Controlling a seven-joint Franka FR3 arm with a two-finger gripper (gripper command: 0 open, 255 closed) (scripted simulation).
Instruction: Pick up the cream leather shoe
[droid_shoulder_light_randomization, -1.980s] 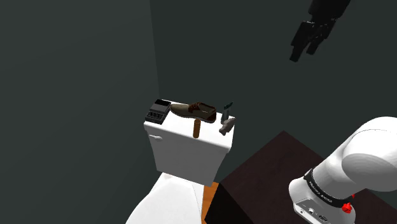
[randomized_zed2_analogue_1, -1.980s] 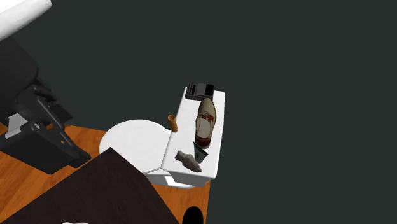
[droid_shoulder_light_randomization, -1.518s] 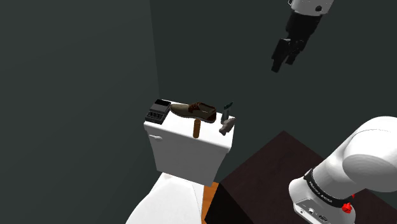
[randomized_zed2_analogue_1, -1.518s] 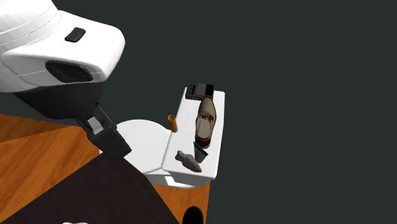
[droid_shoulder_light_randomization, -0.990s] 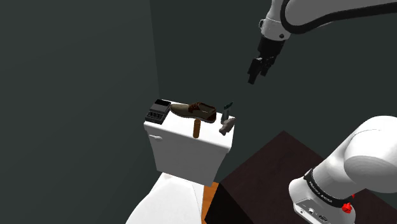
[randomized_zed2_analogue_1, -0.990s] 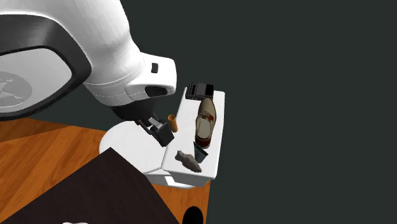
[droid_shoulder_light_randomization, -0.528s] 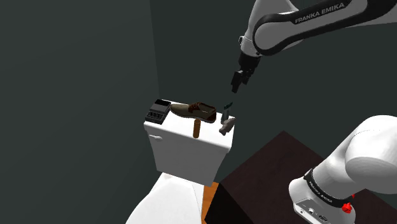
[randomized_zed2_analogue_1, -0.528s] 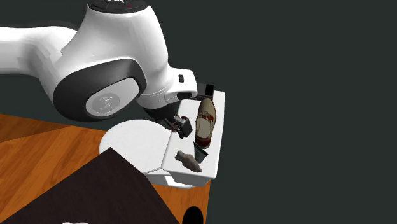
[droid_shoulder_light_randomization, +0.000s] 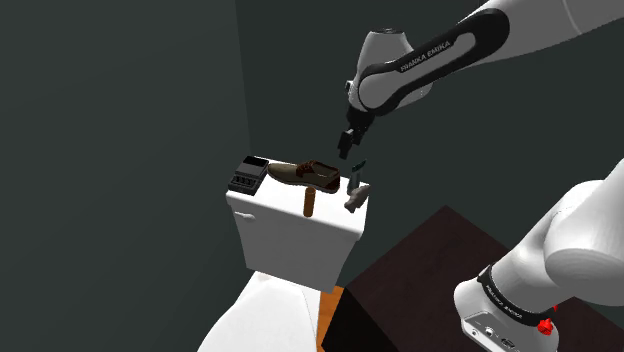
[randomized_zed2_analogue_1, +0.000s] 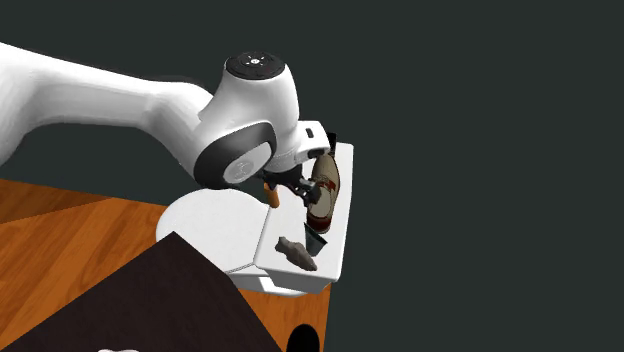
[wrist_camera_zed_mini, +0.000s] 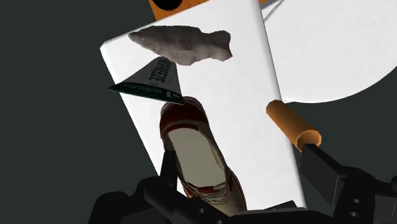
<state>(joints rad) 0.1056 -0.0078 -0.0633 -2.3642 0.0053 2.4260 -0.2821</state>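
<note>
The shoe (droid_shoulder_light_randomization: 305, 172) is brown outside with a cream inside and lies lengthwise on the white toilet tank lid (droid_shoulder_light_randomization: 290, 210). My gripper (droid_shoulder_light_randomization: 345, 146) hangs open just above the shoe's end nearer the shoulder view's right, apart from it. In the second exterior view the gripper (randomized_zed2_analogue_1: 304, 190) covers part of the shoe (randomized_zed2_analogue_1: 326, 186). Through the wrist view, the shoe (wrist_camera_zed_mini: 197, 156) lies below my open gripper (wrist_camera_zed_mini: 245, 178), close to one black finger (wrist_camera_zed_mini: 168, 173); the other finger (wrist_camera_zed_mini: 323, 175) stands beyond the lid's edge.
On the lid (wrist_camera_zed_mini: 235, 95) also lie a grey rock-like lump (wrist_camera_zed_mini: 181, 43), a dark green wedge (wrist_camera_zed_mini: 151, 81) and a black box (droid_shoulder_light_randomization: 247, 175). An orange-brown cylinder (wrist_camera_zed_mini: 292, 124) stands upright on the lid at its front edge. The white toilet seat (randomized_zed2_analogue_1: 215, 225) and the dark stand top (droid_shoulder_light_randomization: 440, 270) lie below.
The arm has swung down and towards the shoulder view's left, bringing the gripper from high up to just above the shoe. The things on the lid have not moved.
</note>
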